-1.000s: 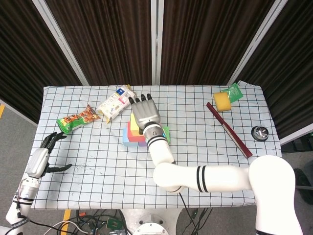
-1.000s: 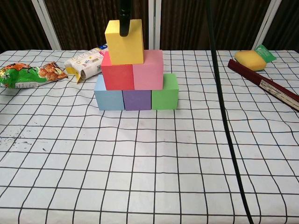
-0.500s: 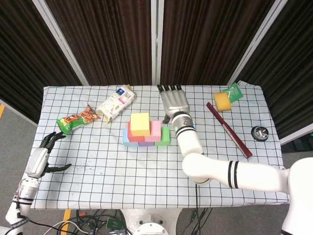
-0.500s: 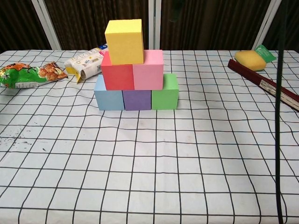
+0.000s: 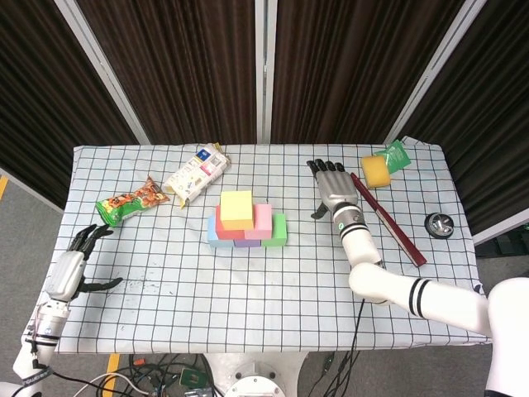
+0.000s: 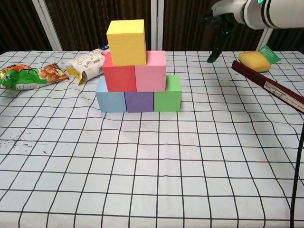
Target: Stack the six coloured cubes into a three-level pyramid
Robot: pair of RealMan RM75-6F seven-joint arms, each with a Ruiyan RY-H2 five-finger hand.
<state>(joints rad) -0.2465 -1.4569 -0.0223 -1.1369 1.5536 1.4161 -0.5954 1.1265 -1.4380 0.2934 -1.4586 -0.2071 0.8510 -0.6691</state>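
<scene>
A three-level pyramid stands mid-table. Its bottom row is a blue cube (image 6: 110, 99), a purple cube (image 6: 139, 101) and a green cube (image 6: 168, 94). On them sit a red cube (image 6: 119, 77) and a pink cube (image 6: 151, 71), and a yellow cube (image 6: 126, 42) (image 5: 236, 207) tops them. My right hand (image 5: 332, 187) (image 6: 223, 23) hovers empty to the right of the stack, fingers spread. My left hand (image 5: 73, 266) rests open and empty near the table's front left edge.
A green snack bag (image 5: 132, 201) and a white packet (image 5: 195, 174) lie at the back left. A dark red bar (image 5: 387, 218), a yellow sponge (image 5: 376, 171) with a green wrapper (image 5: 395, 155), and a small black round object (image 5: 439, 225) are at the right.
My right hand has let go of the yellow cube on top and swung away to the right, clear of the pyramid. The left hand has stayed put.
</scene>
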